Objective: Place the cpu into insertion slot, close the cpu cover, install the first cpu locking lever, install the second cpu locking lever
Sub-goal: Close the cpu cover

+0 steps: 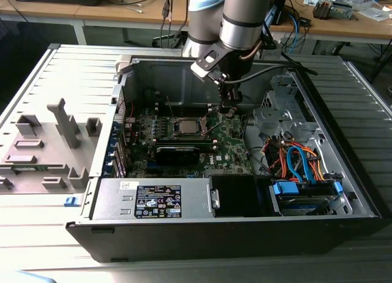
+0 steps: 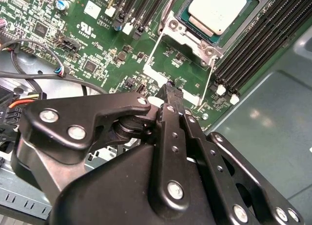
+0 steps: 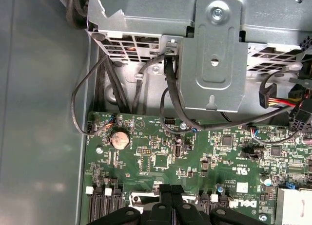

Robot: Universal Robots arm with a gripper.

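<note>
The cpu (image 2: 217, 10) lies silver top up in the insertion slot (image 2: 183, 15) on the green board; in the exterior view the cpu (image 1: 185, 125) sits mid-board. A silver frame, the cpu cover (image 2: 191, 37), lies around it; I cannot tell if it is pressed flat. Two thin wire levers (image 2: 155, 47) (image 2: 208, 84) run out from the socket toward my gripper. My gripper (image 2: 170, 87) is shut with nothing in it, its tip just above the board between the lever ends. In the exterior view the gripper (image 1: 228, 111) hangs to the right of the socket. Its fingertips (image 3: 165, 191) are pressed together.
Black memory slots (image 2: 258, 40) flank the socket. A long black block (image 1: 177, 153) lies in front of it. A drive cage (image 1: 282, 105) and bundled cables (image 1: 297, 160) crowd the exterior view's right. The power supply (image 1: 153, 200) fills the near side. A metal bracket (image 3: 214, 54) and loose black cables (image 3: 170, 98) stand by the board's edge.
</note>
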